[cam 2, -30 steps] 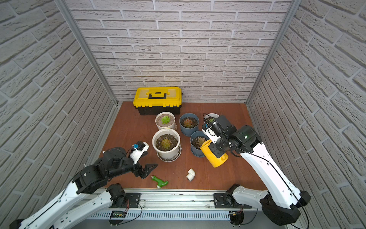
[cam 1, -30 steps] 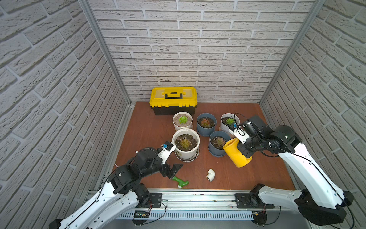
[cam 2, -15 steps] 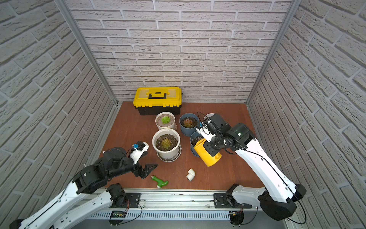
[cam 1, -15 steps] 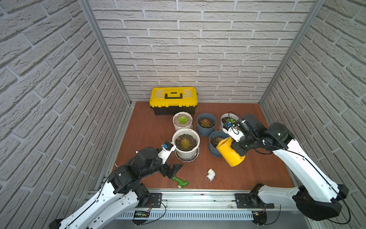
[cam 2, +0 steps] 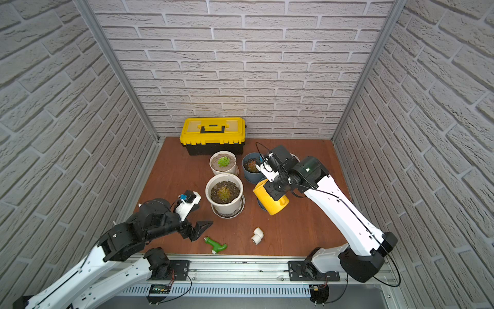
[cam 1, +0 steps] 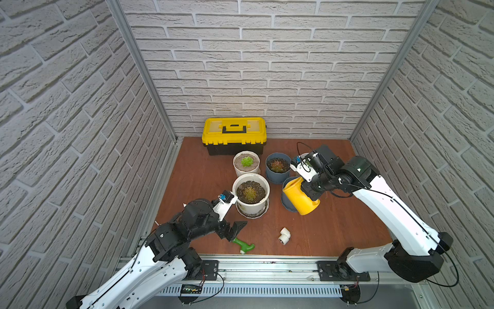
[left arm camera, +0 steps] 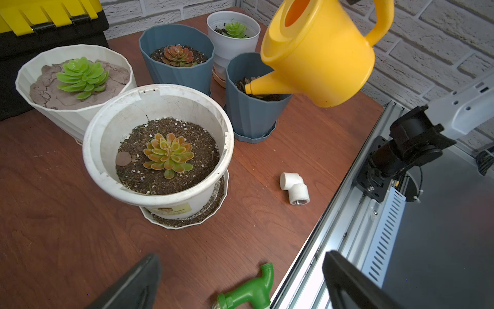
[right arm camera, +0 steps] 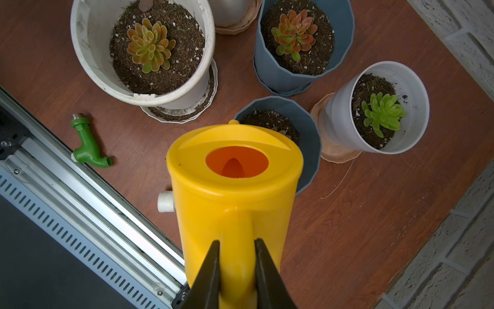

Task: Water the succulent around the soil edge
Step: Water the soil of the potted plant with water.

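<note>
**Yellow plastic watering can** (right arm camera: 235,200) (cam 1: 300,199): hung tilted above the counter at centre right. Its spout tip sat over the soil at the left rim of the near blue faceted plastic pot (left arm camera: 254,115). Whether the tip touched the soil could not be told.

**Succulent** (right arm camera: 280,131) in that pot: mostly hidden behind the can, with only a few pale leaves showing.

**Right end effector** (right arm camera: 236,242): jaws clamped narrowly on the can's handle.

**Far blue faceted pot** (cam 1: 278,174): stood just beyond, holding a reddish rosette.

**Small smooth white pot** (right arm camera: 336,125): stood to the right of the far blue pot, holding a green rosette.

**Large round white plastic pot** (cam 1: 251,208): stood on a saucer to the left of the can, holding an orange-green rosette.

**White faceted pot with pale cracked soil** (cam 1: 246,170): stood behind the large round pot.

**Yellow-and-black plastic toolbox** (cam 1: 234,133): stood against the far wall.

**White PVC elbow fitting** (cam 1: 284,236) and **green plastic hose fitting** (cam 1: 244,244): lay near the front edge of the reddish-brown wooden counter (cam 1: 203,174).

**Left end effector** (left arm camera: 242,256): jaws spread wide and empty, just above the green fitting.
</note>
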{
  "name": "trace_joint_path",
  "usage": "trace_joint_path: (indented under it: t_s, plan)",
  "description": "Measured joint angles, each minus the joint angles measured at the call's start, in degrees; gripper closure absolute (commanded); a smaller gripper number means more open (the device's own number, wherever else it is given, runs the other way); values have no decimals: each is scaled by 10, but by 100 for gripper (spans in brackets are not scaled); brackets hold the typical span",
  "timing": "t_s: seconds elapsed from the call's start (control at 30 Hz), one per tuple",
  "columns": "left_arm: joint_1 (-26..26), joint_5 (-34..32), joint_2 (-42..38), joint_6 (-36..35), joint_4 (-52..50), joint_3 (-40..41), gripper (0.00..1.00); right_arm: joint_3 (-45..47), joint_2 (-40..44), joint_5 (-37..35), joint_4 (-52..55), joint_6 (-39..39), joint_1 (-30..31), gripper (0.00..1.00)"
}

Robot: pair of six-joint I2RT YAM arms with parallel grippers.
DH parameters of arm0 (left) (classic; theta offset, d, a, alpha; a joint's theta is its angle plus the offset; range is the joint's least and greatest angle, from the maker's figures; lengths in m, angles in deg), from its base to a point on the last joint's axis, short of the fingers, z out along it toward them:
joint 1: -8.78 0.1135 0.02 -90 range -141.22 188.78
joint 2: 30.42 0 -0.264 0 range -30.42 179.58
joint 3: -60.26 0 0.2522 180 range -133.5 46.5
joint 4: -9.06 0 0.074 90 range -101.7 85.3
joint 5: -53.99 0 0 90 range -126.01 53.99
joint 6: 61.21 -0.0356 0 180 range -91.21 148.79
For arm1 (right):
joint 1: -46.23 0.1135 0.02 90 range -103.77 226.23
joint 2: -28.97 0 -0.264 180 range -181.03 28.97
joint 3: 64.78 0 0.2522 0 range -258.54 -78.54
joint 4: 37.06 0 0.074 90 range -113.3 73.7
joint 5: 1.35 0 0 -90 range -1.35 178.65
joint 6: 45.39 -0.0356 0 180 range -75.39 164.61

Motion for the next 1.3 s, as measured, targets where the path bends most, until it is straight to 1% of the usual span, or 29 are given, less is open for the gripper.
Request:
trace_joint_path:
  t_s: [0.2,0.43,0.6,0.67,0.8,0.93,1.07,1.23,1.3]
  plan:
    - [0,0,0,0,0,0,2,-19,-26,-37,-6,-1,0,98]
    - [0,0,0,0,0,0,2,-19,-30,-77,-19,-1,0,98]
    - [9,0,-4,17,7,0,2,25,-7,-83,-61,-4,0,98]
    - [10,0,-8,33,27,1,2,56,20,-83,-83,-9,0,98]
    - [10,-2,1,67,101,3,2,118,105,-87,-132,-19,1,98]
    - [10,-21,49,78,181,-6,2,164,202,-105,-189,-24,0,98]
    - [11,-40,123,65,250,-38,2,218,280,-129,-264,-23,-5,98]
    - [12,-62,222,19,347,-68,2,340,378,-148,-418,-16,-15,98]
    - [13,-65,253,-3,374,-77,2,363,395,-155,-450,-11,-19,98]
